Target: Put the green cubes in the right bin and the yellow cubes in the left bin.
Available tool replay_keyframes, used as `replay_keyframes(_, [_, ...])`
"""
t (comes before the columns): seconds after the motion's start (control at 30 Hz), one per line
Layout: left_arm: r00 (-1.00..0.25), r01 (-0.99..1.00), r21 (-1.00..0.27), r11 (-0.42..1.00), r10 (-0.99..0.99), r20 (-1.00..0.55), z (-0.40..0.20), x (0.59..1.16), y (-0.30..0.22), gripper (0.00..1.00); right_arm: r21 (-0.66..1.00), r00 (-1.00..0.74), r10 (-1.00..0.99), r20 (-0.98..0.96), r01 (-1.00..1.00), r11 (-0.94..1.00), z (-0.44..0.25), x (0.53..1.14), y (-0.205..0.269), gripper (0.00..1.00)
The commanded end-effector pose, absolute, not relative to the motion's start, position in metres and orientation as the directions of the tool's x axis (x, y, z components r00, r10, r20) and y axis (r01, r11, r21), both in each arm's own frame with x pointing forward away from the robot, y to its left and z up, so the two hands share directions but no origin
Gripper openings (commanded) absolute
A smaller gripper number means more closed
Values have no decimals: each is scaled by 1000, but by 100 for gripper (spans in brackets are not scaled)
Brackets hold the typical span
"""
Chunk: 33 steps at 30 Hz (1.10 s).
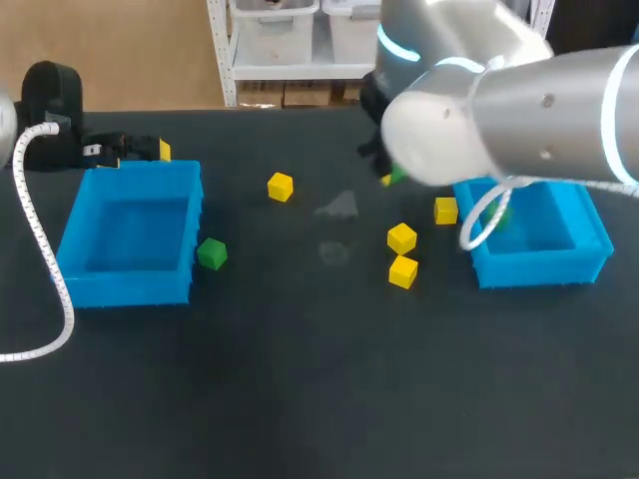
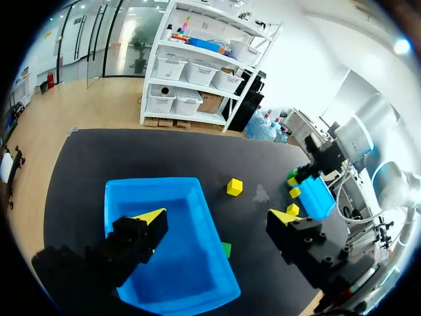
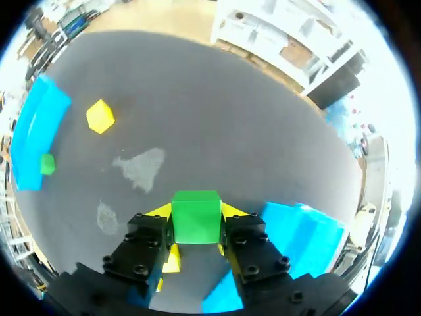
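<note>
jaws on right arm (image 1: 539,110) pinch smooth square-faced green cube (image 3: 196,216).

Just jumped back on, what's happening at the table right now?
The right hand is shut on a green cube, held above the table near the right bin. The left hand is open over the left bin, holding nothing. Four yellow cubes and a second green cube beside the left bin lie loose on the table.

No readable text, labels or numbers (cubes and bins plain).
</note>
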<state>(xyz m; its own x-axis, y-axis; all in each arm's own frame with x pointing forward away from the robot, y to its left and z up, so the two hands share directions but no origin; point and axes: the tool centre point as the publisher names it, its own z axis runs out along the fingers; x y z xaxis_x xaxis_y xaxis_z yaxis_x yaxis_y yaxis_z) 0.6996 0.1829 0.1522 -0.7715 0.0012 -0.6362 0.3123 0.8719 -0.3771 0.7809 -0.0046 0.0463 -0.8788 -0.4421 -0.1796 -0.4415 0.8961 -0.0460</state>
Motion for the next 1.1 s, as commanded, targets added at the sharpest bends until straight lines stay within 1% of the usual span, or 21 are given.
replay_keyframes(0.03, [-768,319,-382,867,0,-641,151,699,185,100,-33,-861,-390,-326,-402,915,80,760,-41,0])
replay_keyframes(0.27, [-768,319,-382,867,0,-641,151,699,185,100,-27,-878,-305,-369,-318,948,95,750,-93,0])
replay_keyframes(0.57, [-768,319,-382,867,0,-641,151,699,185,100,35,-922,-223,-318,-246,969,67,739,-148,0])
replay_keyframes(0.8, [-768,319,-382,867,0,-641,151,699,185,100,36,-914,-281,-291,-304,952,54,741,-178,0])
replay_keyframes(0.83, [-768,319,-382,867,0,-641,151,699,185,100,34,-909,-299,-290,-322,946,55,742,-182,4])
replay_keyframes(0.87, [-768,319,-382,867,0,-641,151,699,185,100,32,-905,-315,-286,-338,941,56,742,-185,20])
replay_keyframes(0.9, [-768,319,-382,867,0,-641,151,699,185,100,23,-900,-328,-289,-349,937,57,742,-188,45])
replay_keyframes(0.93, [-768,319,-382,867,0,-641,151,699,185,100,21,-893,-344,-290,-366,930,58,743,-192,100])
replay_keyframes(1.1, [-768,319,-382,867,0,-641,151,699,185,100,1,-858,-417,-299,-438,899,65,750,-205,100])
